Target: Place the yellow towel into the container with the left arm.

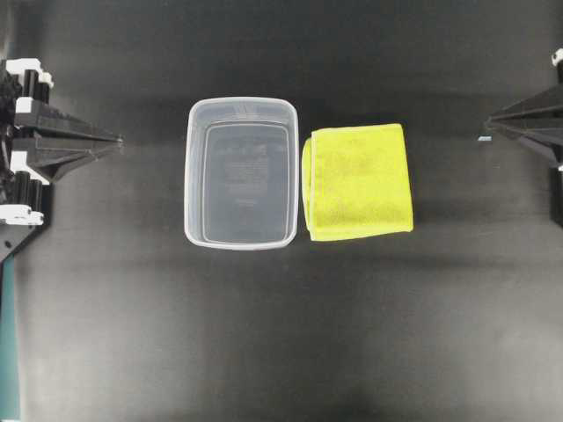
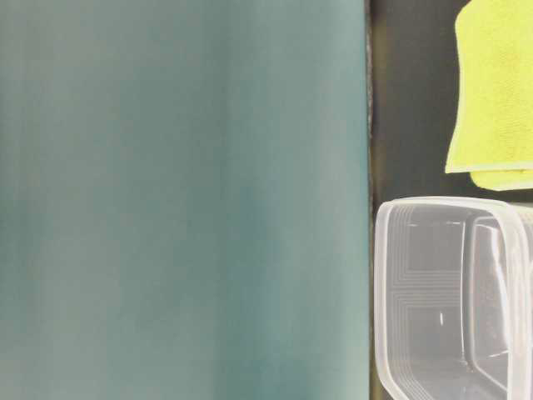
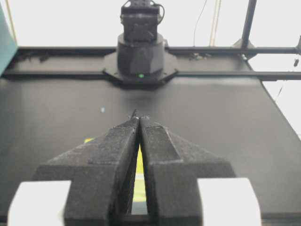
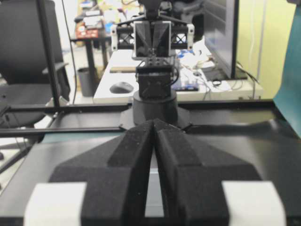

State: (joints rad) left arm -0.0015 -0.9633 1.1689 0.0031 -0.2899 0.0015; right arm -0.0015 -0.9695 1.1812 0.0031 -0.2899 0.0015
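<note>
The yellow towel (image 1: 358, 182) lies folded flat on the black table, just right of the container (image 1: 241, 172), which is clear, empty and upright at mid table. Both show in the table-level view, the towel (image 2: 493, 92) and the container (image 2: 450, 292). My left gripper (image 1: 116, 141) is shut and empty at the far left edge, well away from the container. In its wrist view (image 3: 139, 116) a sliver of yellow shows between the fingers. My right gripper (image 1: 489, 122) is shut and empty at the far right edge, its tips together in its wrist view (image 4: 154, 121).
A teal panel (image 2: 183, 200) fills the left of the table-level view. The opposite arm's base (image 3: 140, 52) stands at the table's far edge. A desk with clutter and a chair lie beyond the table in the right wrist view.
</note>
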